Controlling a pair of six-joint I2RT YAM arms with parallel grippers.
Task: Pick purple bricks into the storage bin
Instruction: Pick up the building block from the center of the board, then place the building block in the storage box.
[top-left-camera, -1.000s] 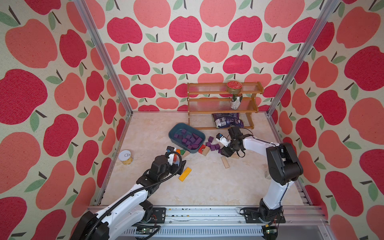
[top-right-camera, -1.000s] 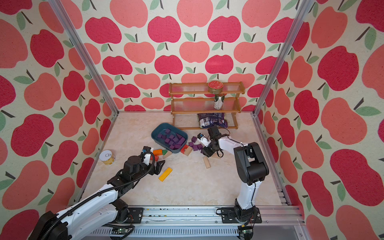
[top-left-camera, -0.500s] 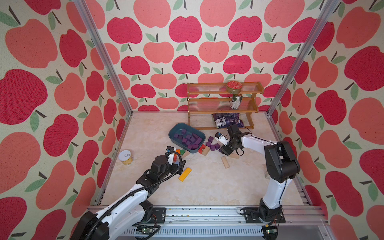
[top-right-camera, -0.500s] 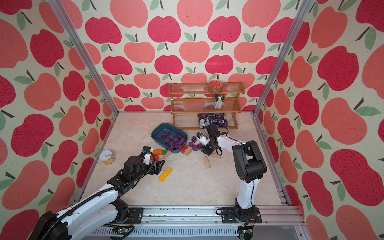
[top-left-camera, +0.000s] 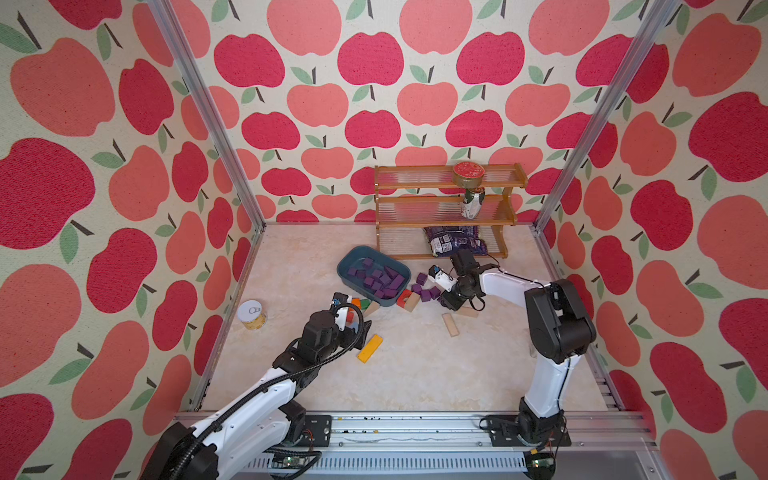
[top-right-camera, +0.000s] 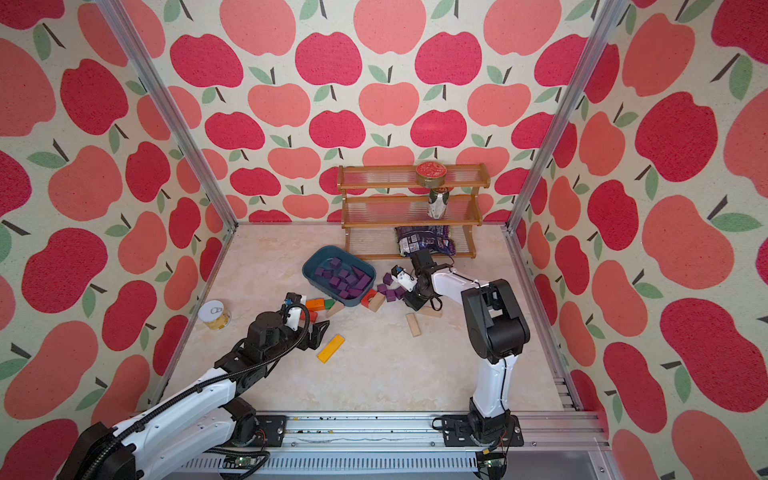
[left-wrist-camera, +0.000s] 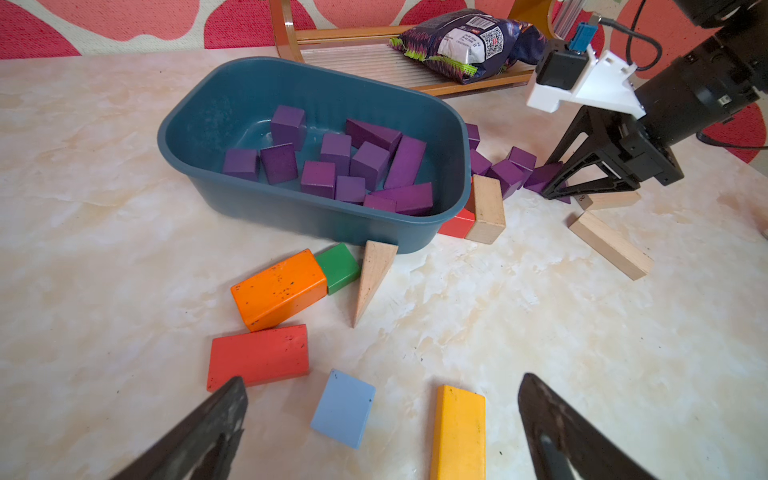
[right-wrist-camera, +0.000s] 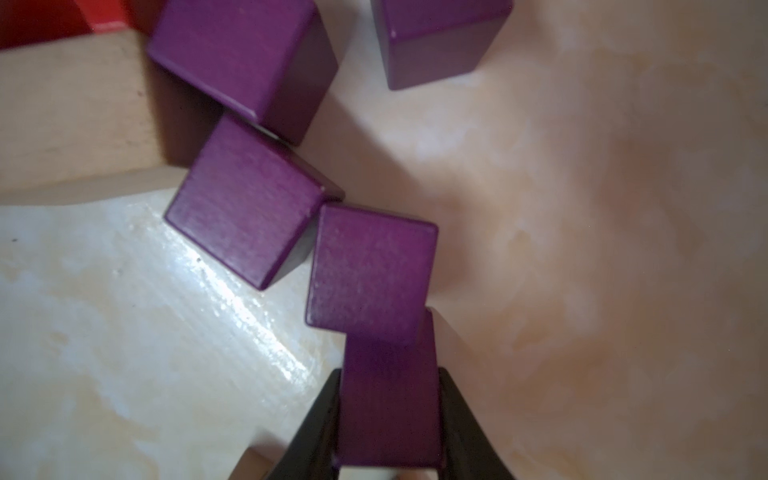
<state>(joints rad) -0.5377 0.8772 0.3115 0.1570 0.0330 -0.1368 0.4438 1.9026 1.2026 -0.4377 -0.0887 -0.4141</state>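
Moved: right gripper (right-wrist-camera: 388, 376) has squeezed shut on one purple brick (right-wrist-camera: 388, 415) on the surface (right-wrist-camera: 582, 249).
Left gripper (left-wrist-camera: 382, 380): wide open, holding nothing.

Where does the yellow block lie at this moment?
In the left wrist view, the yellow block lies flat on the table, seen between the open left fingers, beside the light-blue block, nearest the robot of all blocks.

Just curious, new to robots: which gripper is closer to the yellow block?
Left. The left gripper stands open by the yellow block; the right gripper is past the storage bin, shut on a purple brick.
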